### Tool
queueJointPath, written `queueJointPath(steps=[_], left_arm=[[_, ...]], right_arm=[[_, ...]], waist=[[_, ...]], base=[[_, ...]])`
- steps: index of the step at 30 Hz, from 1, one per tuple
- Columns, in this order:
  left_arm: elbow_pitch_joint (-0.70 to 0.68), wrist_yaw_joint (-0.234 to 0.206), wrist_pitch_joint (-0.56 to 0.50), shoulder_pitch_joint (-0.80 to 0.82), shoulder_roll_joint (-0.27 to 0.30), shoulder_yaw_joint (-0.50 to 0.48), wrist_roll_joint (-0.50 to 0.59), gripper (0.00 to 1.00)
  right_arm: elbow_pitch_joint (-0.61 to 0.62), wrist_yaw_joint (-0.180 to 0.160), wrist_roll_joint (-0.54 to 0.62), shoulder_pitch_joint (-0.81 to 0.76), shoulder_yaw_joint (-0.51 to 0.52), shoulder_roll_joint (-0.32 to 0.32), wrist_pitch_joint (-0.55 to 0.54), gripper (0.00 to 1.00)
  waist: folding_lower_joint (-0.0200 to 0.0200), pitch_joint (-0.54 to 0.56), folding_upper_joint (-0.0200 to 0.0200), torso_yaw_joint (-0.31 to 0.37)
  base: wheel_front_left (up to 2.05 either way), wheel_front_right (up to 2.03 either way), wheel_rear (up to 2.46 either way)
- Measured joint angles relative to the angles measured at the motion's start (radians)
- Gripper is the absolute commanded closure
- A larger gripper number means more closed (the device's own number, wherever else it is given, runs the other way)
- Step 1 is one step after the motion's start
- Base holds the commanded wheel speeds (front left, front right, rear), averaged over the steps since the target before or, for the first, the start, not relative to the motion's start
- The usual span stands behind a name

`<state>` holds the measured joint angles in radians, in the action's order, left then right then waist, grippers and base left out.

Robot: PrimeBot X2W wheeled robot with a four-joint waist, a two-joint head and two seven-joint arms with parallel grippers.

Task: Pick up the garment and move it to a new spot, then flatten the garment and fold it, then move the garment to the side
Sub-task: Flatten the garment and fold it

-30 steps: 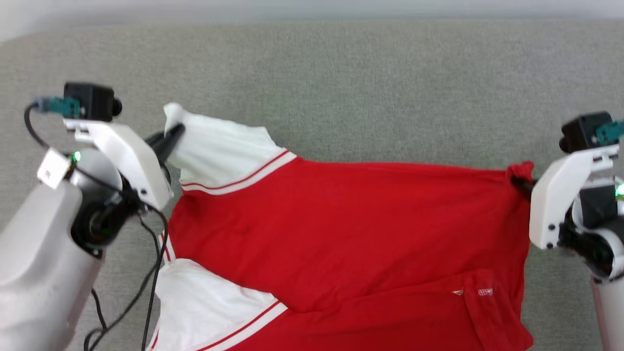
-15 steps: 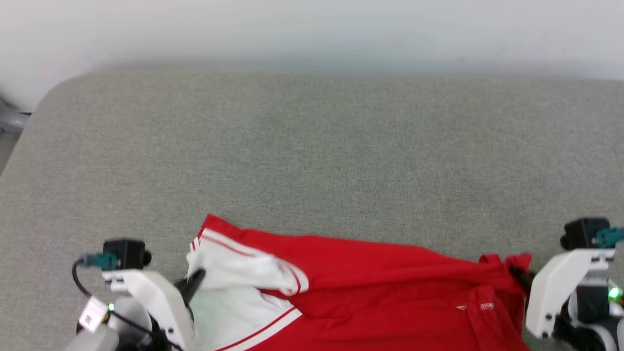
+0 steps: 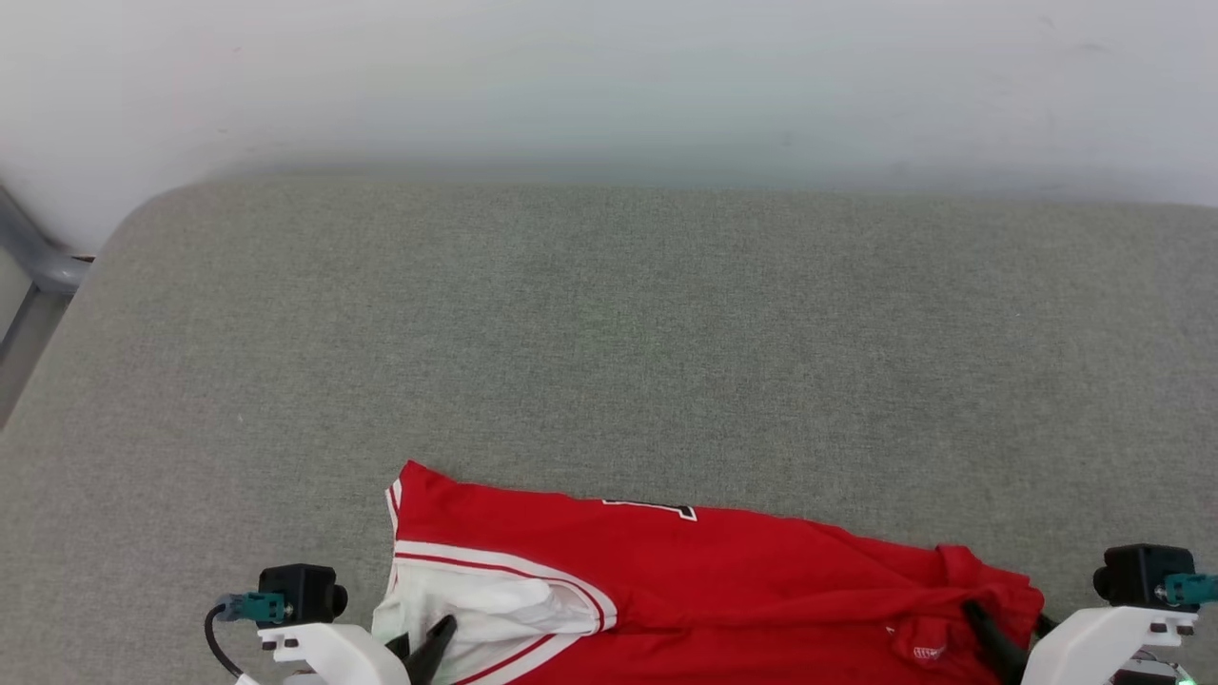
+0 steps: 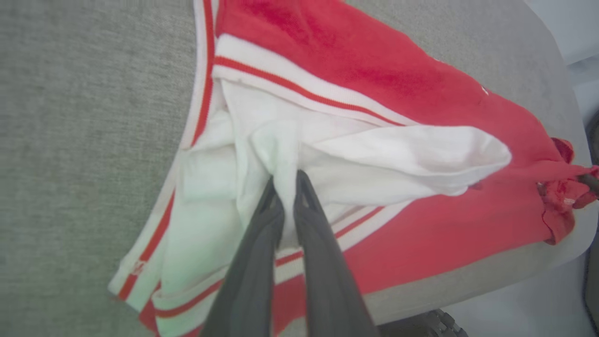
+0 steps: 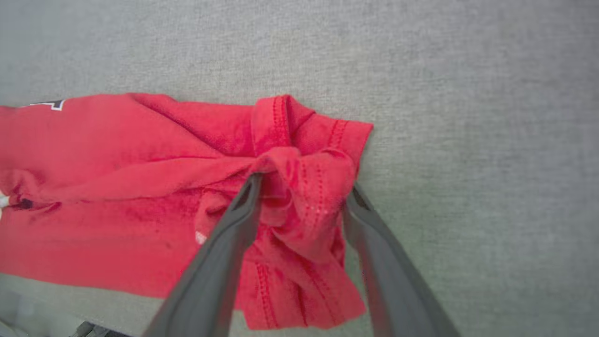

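Along the near edge of the grey, cloth-covered desk point(image 3: 609, 314) lies the garment point(image 3: 723, 580), a red jersey-style shirt stretched sideways, its nearest part cut off by the bottom of the head view. At the robot's left end a white sleeve point(image 3: 495, 609) lies crumpled on the red body, bordered by red-and-white striped trim, and more of that trim runs along the shirt's left edge. On the far fold a sliver of black, white-edged print point(image 3: 657, 509) peeks out. At the right end the red cloth gathers into a wrinkled bunch around the stitched hem point(image 5: 281, 117).

The left claw point(image 4: 285, 182) has its two dark fingers almost pressed together, pinching a fold of the white sleeve between the tips. The right claw point(image 5: 303, 187) is spread wide, one finger on either side of the bunched hem, which bulges up between them and lies against both.

Behind the desk rises a pale wall point(image 3: 609, 86), and a grey metal bar point(image 3: 38, 257) slants past the desk's rounded far-left corner. The left wrist camera point(image 3: 295, 595) and the right wrist camera point(image 3: 1137, 571), black boxes on white mounts, flank the shirt's two ends. In the left wrist view the red body reaches almost to the desk's rounded edge.
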<state>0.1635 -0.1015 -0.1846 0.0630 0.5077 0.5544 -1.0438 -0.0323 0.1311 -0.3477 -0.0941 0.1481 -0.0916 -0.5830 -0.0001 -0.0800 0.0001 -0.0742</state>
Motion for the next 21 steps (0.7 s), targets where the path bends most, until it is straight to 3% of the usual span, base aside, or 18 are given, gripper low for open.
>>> queueJointPath(steps=[6,9,15,21], left_arm=[[0.002,-0.017,0.117,0.006,-0.021,-0.01,0.067,0.0],[-0.018,-0.035,0.185,0.006,-0.027,-0.02,0.099,0.0],[-0.081,-0.076,0.33,0.007,-0.032,-0.031,0.206,0.0],[-0.13,-0.125,0.425,0.03,-0.029,-0.041,0.339,0.0]], right_arm=[[0.04,0.0,0.013,-0.023,0.013,0.021,0.126,0.0],[0.062,0.0,0.019,-0.037,0.024,0.026,0.135,0.0],[0.113,0.0,0.045,-0.04,0.07,0.024,0.072,0.0],[0.14,0.0,0.088,-0.046,0.064,-0.025,-0.04,0.0]], waist=[[0.0,0.036,0.0,0.001],[0.0,0.061,0.0,0.006],[0.0,0.095,0.0,0.013],[0.0001,0.092,0.0,0.005]], base=[[0.0,0.0,0.0],[0.0,0.0,0.0],[0.0,0.0,0.0],[0.0,0.0,0.0]])
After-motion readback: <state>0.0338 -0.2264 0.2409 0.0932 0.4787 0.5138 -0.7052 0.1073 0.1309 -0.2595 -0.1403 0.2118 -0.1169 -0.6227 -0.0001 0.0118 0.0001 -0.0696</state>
